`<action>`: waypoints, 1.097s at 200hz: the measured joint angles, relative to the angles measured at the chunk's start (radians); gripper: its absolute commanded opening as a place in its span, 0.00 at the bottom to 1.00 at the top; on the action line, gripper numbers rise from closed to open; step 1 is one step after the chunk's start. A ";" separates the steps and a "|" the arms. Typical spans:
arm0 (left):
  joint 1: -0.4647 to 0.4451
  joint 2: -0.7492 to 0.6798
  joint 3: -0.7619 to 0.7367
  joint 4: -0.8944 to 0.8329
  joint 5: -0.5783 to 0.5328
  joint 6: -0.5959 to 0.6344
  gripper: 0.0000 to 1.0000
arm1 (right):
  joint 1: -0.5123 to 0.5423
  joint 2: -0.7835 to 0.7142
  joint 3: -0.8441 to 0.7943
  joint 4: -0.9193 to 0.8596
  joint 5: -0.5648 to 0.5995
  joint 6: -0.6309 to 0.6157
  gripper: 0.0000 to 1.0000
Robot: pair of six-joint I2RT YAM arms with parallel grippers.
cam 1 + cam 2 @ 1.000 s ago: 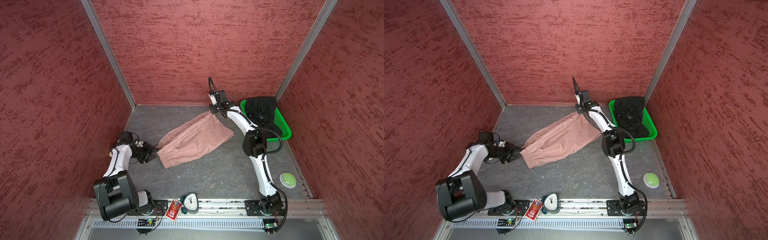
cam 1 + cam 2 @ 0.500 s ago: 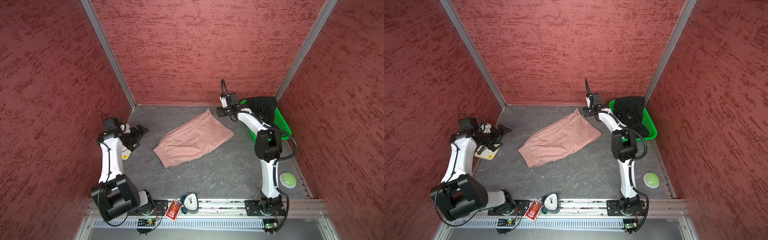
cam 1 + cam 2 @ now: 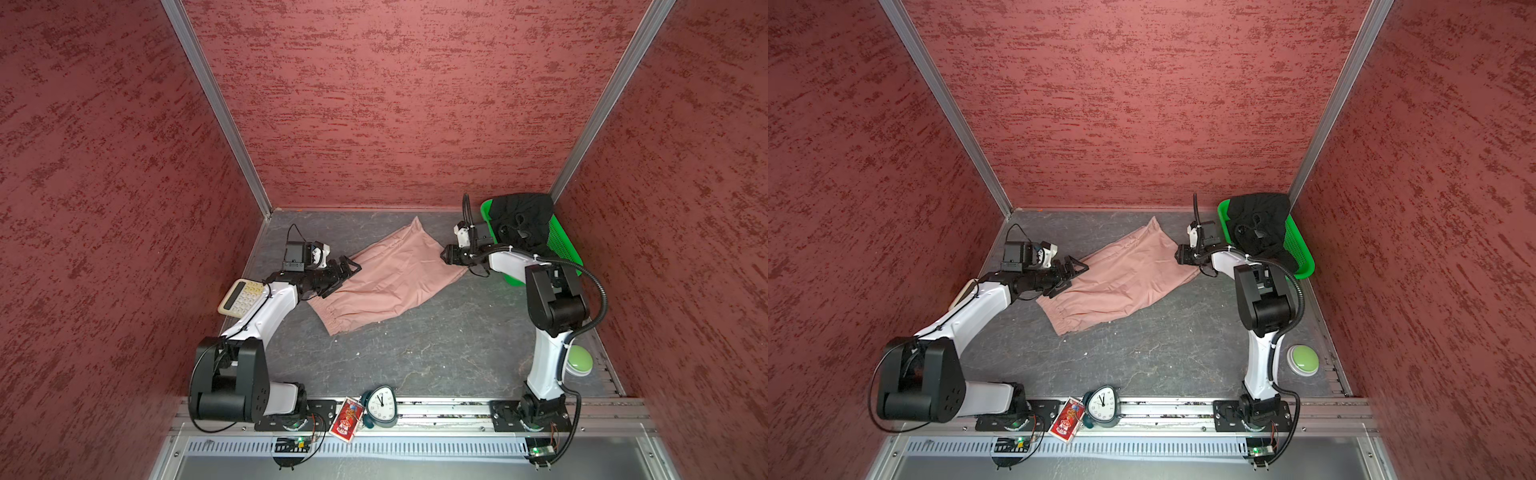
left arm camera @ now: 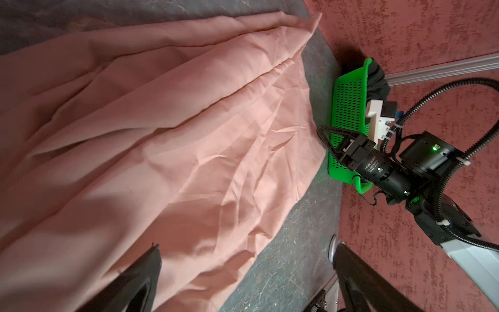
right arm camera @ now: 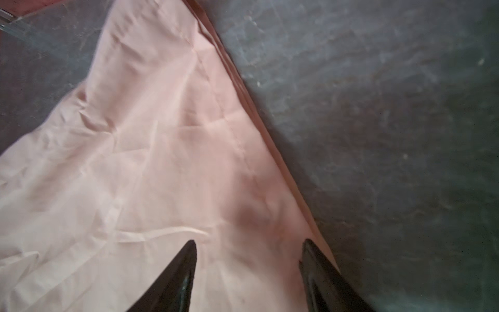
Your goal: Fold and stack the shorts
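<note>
Red textured walls are closing in a grey, stone-patterned table (image 3: 415, 353) on three sides. At the far left a cream calculator (image 3: 239, 296) is lying partly under the left arm. Just beside it, the left gripper (image 3: 352, 268) is hovering at the waistband end of the pink shorts (image 3: 390, 278). Its jaws are spread wide and gripping nothing, as the left wrist view confirms. The pink shorts are lying flat and diagonal across the middle of the table, with the gathered waistband toward the front left and the leg hems toward the back right. They look unfolded, or at most halved leg on leg.

At the hem end, the right gripper (image 3: 447, 254) is reaching low over the cloth corner. In the right wrist view its fingers (image 5: 183, 272) are standing apart over the fabric, not pinching it.

Further right, the black shorts (image 3: 523, 220) are sitting bunched in the green basket (image 3: 562, 246), untouched.

The step in hand appears to be lining up both arms for a fold of the pink pair. Next, each gripper probably needs to drop onto its edge and pinch every layer there. Both should then be lifting together so the cloth carries over without dragging or bunching.
</note>
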 measured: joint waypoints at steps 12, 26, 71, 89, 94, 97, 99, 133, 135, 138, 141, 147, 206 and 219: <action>-0.008 0.019 0.001 0.003 -0.031 0.000 0.99 | -0.007 0.000 -0.035 0.021 -0.001 0.029 0.68; -0.019 0.031 0.009 -0.011 -0.080 0.002 0.99 | -0.009 -0.008 -0.064 0.051 0.001 0.053 0.69; -0.034 0.032 0.053 -0.066 -0.169 0.019 0.99 | 0.003 -0.132 -0.223 0.052 0.106 0.113 0.70; -0.039 0.032 0.080 -0.095 -0.178 0.028 0.99 | 0.006 -0.258 -0.367 0.035 0.147 0.161 0.70; -0.042 0.032 0.087 -0.100 -0.179 0.033 0.99 | 0.006 -0.301 -0.410 0.024 0.155 0.177 0.70; -0.044 0.032 0.090 -0.101 -0.179 0.034 0.99 | 0.006 -0.325 -0.434 0.016 0.159 0.187 0.70; -0.046 0.032 0.092 -0.103 -0.179 0.036 0.99 | 0.006 -0.348 -0.453 0.007 0.163 0.195 0.70; -0.084 0.032 0.109 -0.124 -0.172 0.066 0.99 | 0.005 -0.671 -0.650 -0.155 0.214 0.276 0.70; -0.086 0.032 0.109 -0.124 -0.171 0.068 0.99 | 0.005 -0.682 -0.652 -0.160 0.216 0.278 0.69; -0.088 0.032 0.110 -0.123 -0.167 0.069 0.99 | 0.005 -0.711 -0.654 -0.172 0.218 0.278 0.69; -0.090 0.032 0.111 -0.122 -0.164 0.073 0.99 | 0.005 -0.732 -0.654 -0.179 0.221 0.279 0.68; -0.094 0.032 0.111 -0.117 -0.158 0.079 0.99 | 0.005 -0.771 -0.652 -0.179 0.223 0.278 0.67; -0.102 0.017 0.032 0.095 -0.119 0.064 0.99 | 0.024 -0.539 -0.455 0.164 0.045 0.237 0.40; -0.101 0.020 0.014 0.126 -0.122 0.055 0.99 | 0.041 -0.402 -0.384 0.242 -0.011 0.236 0.36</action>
